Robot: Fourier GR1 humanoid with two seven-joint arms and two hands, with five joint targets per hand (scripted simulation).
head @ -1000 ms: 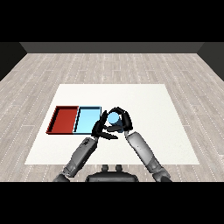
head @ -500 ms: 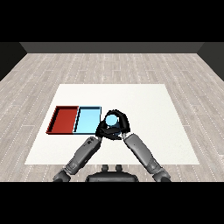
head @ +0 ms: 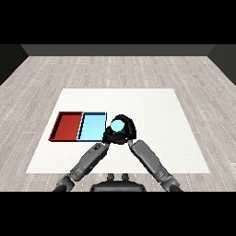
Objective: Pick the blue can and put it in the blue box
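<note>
From the head view, the right forearm comes up from about five o'clock toward the table's middle, and the right hand [head: 124, 131] is curled round the blue can [head: 118, 124], its black fingers arching over the can's far side and down its right. The can's pale blue top faces up, and it sits just right of the blue tray [head: 92, 126], at the tray's three o'clock, near its right rim; whether it rests on the table or is lifted off it I cannot tell.

The left forearm rises from about seven o'clock and ends right under the can. The left hand [head: 109, 137] is tucked against the right one there, a dark shape among dark fingers, and I cannot tell whether its fingers are spread or closed.

Counting up: one blue can, two trays, two hands. The red tray [head: 67, 125] lies at nine o'clock of the blue one, the two touching along a shared side. Both lie on the left half of the white table [head: 156, 110].
</note>
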